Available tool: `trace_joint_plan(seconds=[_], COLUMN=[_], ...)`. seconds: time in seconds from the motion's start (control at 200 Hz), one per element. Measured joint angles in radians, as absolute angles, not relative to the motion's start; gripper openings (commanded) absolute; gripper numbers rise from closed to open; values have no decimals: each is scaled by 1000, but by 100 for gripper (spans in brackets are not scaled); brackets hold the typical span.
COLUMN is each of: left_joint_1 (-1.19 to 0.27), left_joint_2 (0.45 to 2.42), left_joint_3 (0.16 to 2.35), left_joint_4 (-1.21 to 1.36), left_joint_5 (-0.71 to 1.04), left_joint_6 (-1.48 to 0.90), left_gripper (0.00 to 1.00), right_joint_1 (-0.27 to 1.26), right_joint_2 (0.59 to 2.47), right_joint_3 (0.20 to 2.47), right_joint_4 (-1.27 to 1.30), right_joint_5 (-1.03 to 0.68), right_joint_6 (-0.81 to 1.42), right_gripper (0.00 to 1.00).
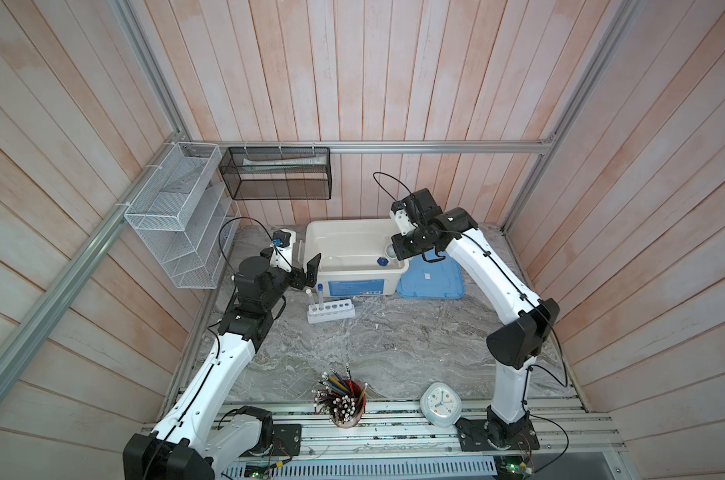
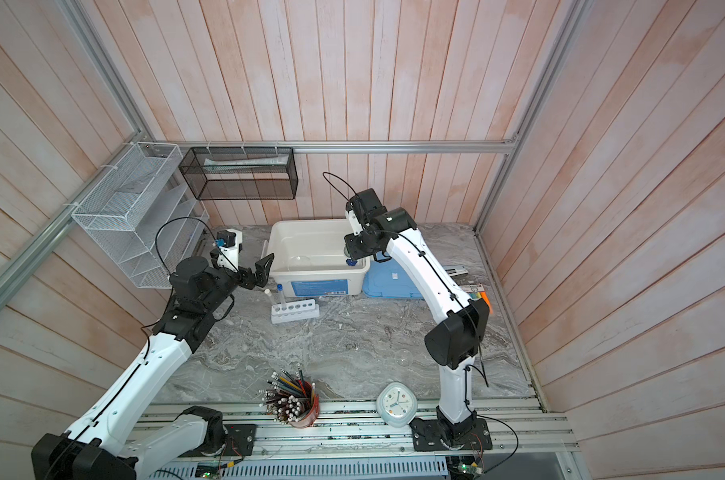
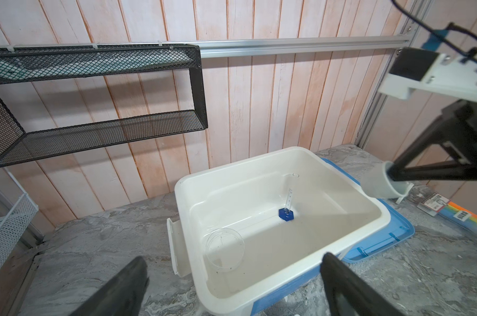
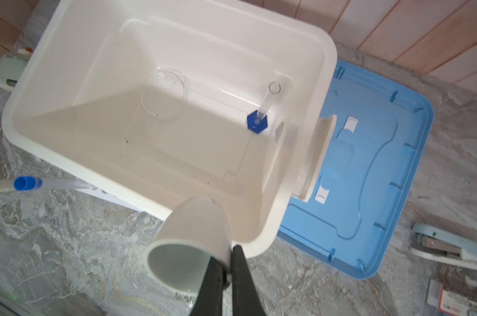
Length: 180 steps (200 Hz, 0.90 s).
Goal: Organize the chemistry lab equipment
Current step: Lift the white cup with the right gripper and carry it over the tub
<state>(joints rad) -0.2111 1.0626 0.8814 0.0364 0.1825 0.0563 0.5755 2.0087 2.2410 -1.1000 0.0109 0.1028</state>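
My right gripper (image 4: 226,254) is shut on the rim of a small pale cup (image 4: 188,246), holding it tilted over the right edge of the white bin (image 1: 352,222). Inside the bin lie a flat clear round dish (image 4: 163,94) and a clear tube on a blue hexagonal base (image 4: 256,123). In front of the bin stands the white six-hole rack (image 1: 331,309) with a blue-capped tube (image 1: 320,287) and a white-capped tube (image 1: 308,292) in its left end. My left gripper (image 1: 306,275) hangs open and empty at the bin's left front corner. A faint clear round piece (image 2: 404,356) lies by the right arm.
The bin's blue lid (image 1: 431,278) lies flat to its right, with a stapler (image 4: 450,247) beyond. A red cup of pencils (image 1: 346,401) and a white clock (image 1: 439,403) stand at the front edge. A black mesh shelf (image 1: 275,172) and a white wire rack (image 1: 178,216) hang on the walls.
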Motion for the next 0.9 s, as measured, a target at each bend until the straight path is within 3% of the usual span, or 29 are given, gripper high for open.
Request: trace_joint_plan(seconds=[0.325,0.565,0.9], left_joint_1=[-211,-211,-210], left_joint_2=[1063,1069,1093], left_joint_3=[881,881,881], left_joint_4=[12,11,-1], left_joint_5=[222,228,231], left_joint_6=[71,75,75], left_gripper=[100,100,100], right_joint_1=[579,591,599], right_joint_2=[2333,2469,2489], right_joint_3=[2583,2600,2596], right_joint_4=[-1071,-1052,-1038], right_joint_5=[-33,-112,-135], right_joint_6=[51,23,-16], right_gripper=[0,0,0])
